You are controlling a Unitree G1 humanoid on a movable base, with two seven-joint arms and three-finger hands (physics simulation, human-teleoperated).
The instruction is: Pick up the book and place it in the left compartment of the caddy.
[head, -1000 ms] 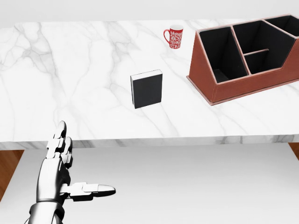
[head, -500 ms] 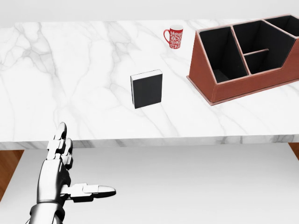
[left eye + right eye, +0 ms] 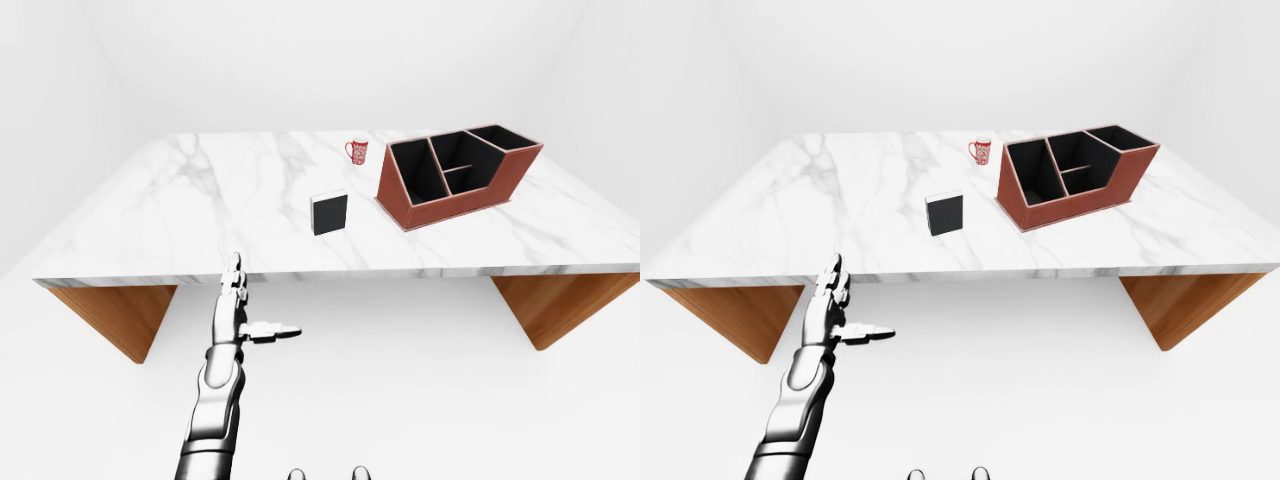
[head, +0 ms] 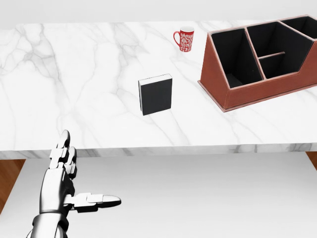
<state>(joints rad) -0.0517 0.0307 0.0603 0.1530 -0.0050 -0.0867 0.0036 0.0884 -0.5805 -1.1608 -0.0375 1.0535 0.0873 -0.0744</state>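
On the table: the marble table (image 4: 74, 74) carries three things, a book, a caddy and a mug.
Book: the black book (image 4: 155, 94) stands upright near the middle of the head view, a pale strip of its pages showing along its top and left edge. It touches nothing else.
Caddy: the brown caddy (image 4: 257, 89) sits to the right of the book, apart from it, with a sloped wall and black insides. Its left compartment (image 4: 236, 57) is the one nearest to the book, and nothing can be seen in it.
Mug: the red patterned mug (image 4: 184, 38) stands above the book in the head view, just beside the upper left corner of the caddy but not touching it.
Left hand: the left hand (image 4: 67, 186) is in the lower left of the head view, below the table edge and well apart from the book. It is spread wide, two fingers (image 4: 63, 148) pointing up toward the table and the thumb (image 4: 99, 201) pointing to the right. It holds nothing.
Left arm: in the left-eye view the silver left arm (image 3: 212, 420) rises from the bottom of the picture to the hand.
Right hand: it does not show in any view.
Table legs: wooden brown supports (image 3: 120, 315) show under both ends of the marble top in the eye views.
Room: white floor (image 3: 420, 380) and white walls all around.
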